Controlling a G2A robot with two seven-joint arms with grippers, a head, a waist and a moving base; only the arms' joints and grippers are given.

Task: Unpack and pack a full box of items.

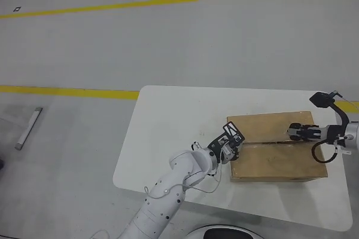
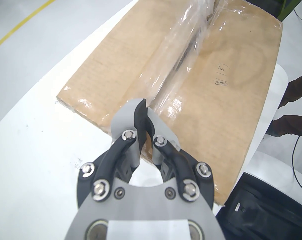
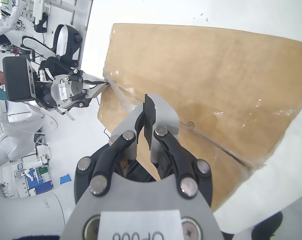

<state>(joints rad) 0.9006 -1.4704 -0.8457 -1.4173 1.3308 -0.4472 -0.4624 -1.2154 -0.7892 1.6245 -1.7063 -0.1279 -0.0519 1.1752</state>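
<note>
Closed cardboard box [image 1: 275,161] — clear tape [image 2: 191,26] partly lifted off its seam
Right claw [image 3: 147,111] pinches the raised tape; left claw [image 2: 142,106] closed tight at the seam's other end.

The box [image 1: 275,162] is plain tan cardboard with a small black handwritten mark on top. The tape [image 2: 181,38] along its middle seam is clear and shiny. The table [image 1: 167,119] is white, the floor [image 1: 60,48] pale grey with yellow lines.
</note>
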